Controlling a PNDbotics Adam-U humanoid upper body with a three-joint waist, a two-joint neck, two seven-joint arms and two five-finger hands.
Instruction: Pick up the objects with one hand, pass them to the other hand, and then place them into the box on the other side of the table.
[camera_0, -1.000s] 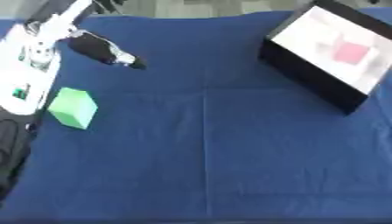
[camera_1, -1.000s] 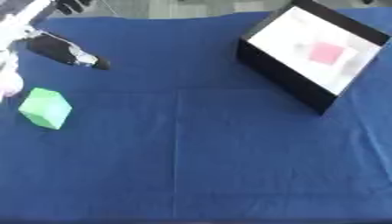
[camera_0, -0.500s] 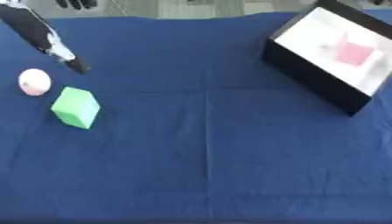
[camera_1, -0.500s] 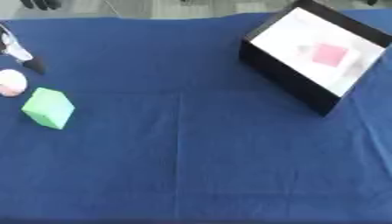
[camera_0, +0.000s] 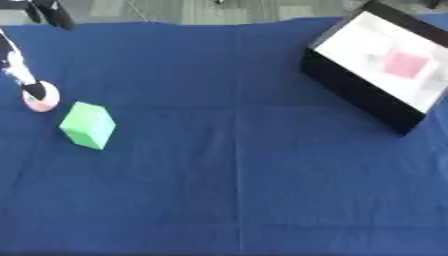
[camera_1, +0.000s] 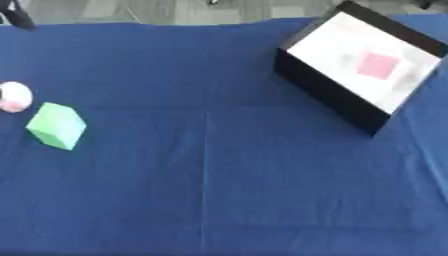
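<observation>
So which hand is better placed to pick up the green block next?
The left, probably. The left hand shows at the left edge, well above a small pinkish round thing just beside the green block. The right hand shows in neither view, and the box stands far off on the right side.

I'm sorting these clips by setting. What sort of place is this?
Probably an indoor lab or test room: a table under a blue cloth, laid out with a green block, a small pinkish ball and a black box. Grey floor shows past the far edge.
</observation>
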